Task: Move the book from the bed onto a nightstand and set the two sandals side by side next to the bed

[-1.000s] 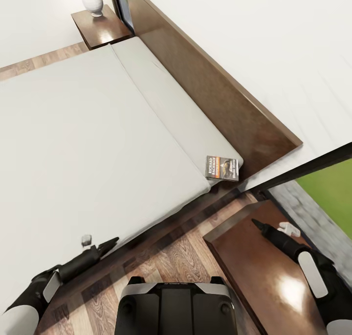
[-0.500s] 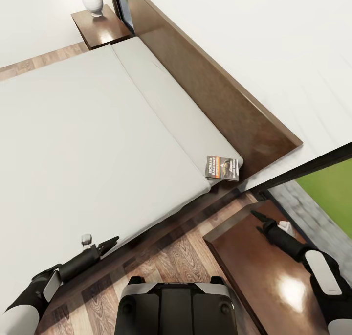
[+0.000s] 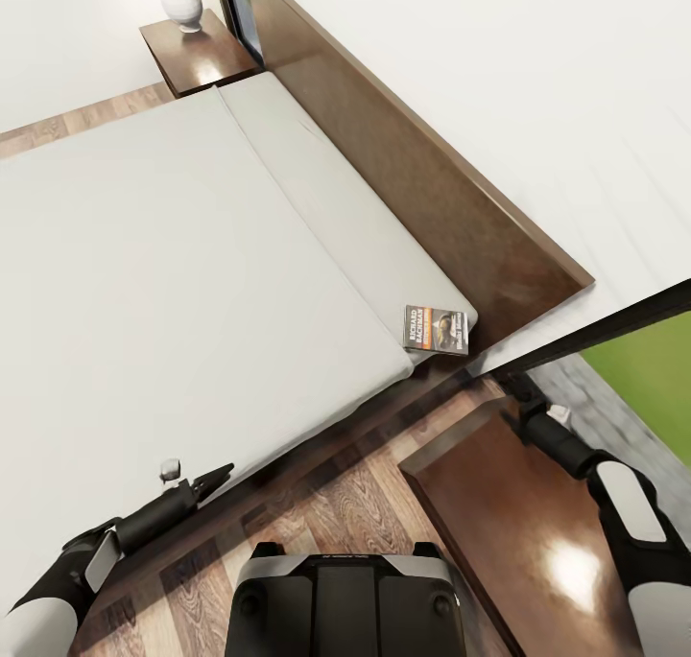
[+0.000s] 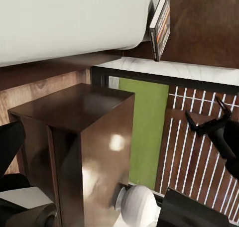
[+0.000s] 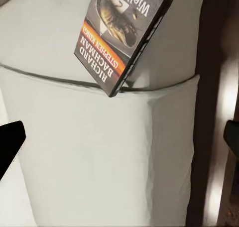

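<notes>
the right hand (image 3: 518, 395) has moved forward over the near nightstand (image 3: 499, 504) toward the book (image 3: 437, 330) in the last second, and now sits at the nightstand's far edge, well short of contact. its fingers stand wide apart and hold nothing. the book lies flat at the mattress corner of the bed (image 3: 144, 283), by the headboard. the left hand (image 3: 219, 475) hangs idle at the bed's edge, wide open, empty. the reach looks under way; the grasp is not yet made.
</notes>
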You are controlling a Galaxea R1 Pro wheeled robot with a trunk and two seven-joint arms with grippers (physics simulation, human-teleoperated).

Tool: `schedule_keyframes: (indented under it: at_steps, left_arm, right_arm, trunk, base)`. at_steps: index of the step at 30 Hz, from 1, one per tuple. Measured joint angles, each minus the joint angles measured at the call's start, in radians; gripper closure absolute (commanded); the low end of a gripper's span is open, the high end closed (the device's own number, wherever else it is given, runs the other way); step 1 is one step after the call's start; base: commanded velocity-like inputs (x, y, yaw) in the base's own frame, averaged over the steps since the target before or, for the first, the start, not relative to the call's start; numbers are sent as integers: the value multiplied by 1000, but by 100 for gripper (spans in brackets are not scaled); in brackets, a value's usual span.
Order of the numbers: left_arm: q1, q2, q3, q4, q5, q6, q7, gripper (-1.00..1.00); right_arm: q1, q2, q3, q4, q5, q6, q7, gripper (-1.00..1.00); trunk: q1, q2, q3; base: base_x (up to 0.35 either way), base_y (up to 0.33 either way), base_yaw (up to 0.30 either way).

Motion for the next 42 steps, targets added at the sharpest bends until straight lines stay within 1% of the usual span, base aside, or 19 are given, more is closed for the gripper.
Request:
schedule_keyframes:
  at_steps: [4,9,11,12,14,15,16,17,19,23,24,25,26,27,28,31,34,37,42]
  left_arm:
    - [0,-3,0,-1,0,0,0,-100]
    - [0,-11,-1,-1,0,0,0,-100]
    - [0,-14,-1,-1,0,0,0,-100]
    - [0,-17,-2,-1,0,0,0,-100]
    - [0,-19,-2,-1,0,0,0,-100]
    - [0,-20,-2,-1,0,0,-1,-100]
    - [0,-20,-2,-1,0,0,-1,-100]
    - [0,-21,-2,-1,0,0,-1,-100]
    - [0,-21,-2,-1,0,0,-1,-100]
    - [0,-21,-1,-1,0,1,-1,-100]
    - [0,-21,-1,-1,0,1,-1,-100]
    - [0,-21,-1,-1,0,1,-1,-100]
    - [0,-26,-1,0,0,1,-1,-100]
    - [0,-29,0,0,0,1,-2,-100]
    - [0,-35,-1,-1,0,0,-2,-100]
    - [0,-43,0,-1,-1,0,-1,-100]
    - [0,-48,-1,0,-1,0,-1,-100]
    - [0,-58,-1,0,-2,0,0,-100]
    - [0,-63,-2,0,-3,-1,0,-100]
  right_arm:
    - [-27,0,1,23,-3,-17,2,-100]
    - [-33,0,1,29,-6,-17,9,-100]
    - [-34,2,1,33,-21,-17,12,-100]
    - [-35,3,1,35,-42,-16,14,-100]
    - [-35,5,3,36,-69,-16,16,-100]
    - [-35,7,5,37,-92,-17,17,-100]
    - [-35,8,6,37,-102,-17,17,-100]
    - [-35,14,10,37,-123,-22,18,-100]
    - [-35,20,13,35,-129,-24,19,-100]
    - [-36,62,30,33,-135,-27,25,-100]
    - [-35,82,36,33,-136,-28,36,-100]
    - [-35,92,38,32,-136,-28,44,-100]
    - [-35,116,47,28,-136,-28,122,-100]
    - [-35,120,48,28,-136,-28,145,-100]
    - [-35,124,50,28,-135,-29,185,-100]
    - [-35,131,52,29,-134,-30,245,-100]
    - [-35,138,53,32,-133,-31,271,-100]
    - [-35,153,52,40,-131,-37,286,-100]
    - [-35,155,50,31,-131,-39,292,-100]
  trunk:
    - [0,0,0]
    - [0,0,0]
    - [0,0,0]
    - [0,0,0]
    - [0,0,0]
    - [0,0,0]
    - [0,0,0]
    - [0,0,0]
    - [0,0,0]
    - [0,0,0]
    - [0,0,0]
    - [0,0,0]
    - [0,0,0]
    - [0,0,0]
    - [0,0,0]
    - [0,0,0]
    - [0,0,0]
    - [0,0,0]
    - [0,0,0]
  base:
    - [0,0,0]
    - [0,0,0]
    - [0,0,0]
    - [0,0,0]
    - [0,0,0]
    - [0,0,0]
    - [0,0,0]
    - [0,0,0]
    - [0,0,0]
    - [0,0,0]
    - [0,0,0]
    - [0,0,0]
    - [0,0,0]
    - [0,0,0]
    - [0,0,0]
    - [0,0,0]
    - [0,0,0]
    - [0,0,0]
    - [0,0,0]
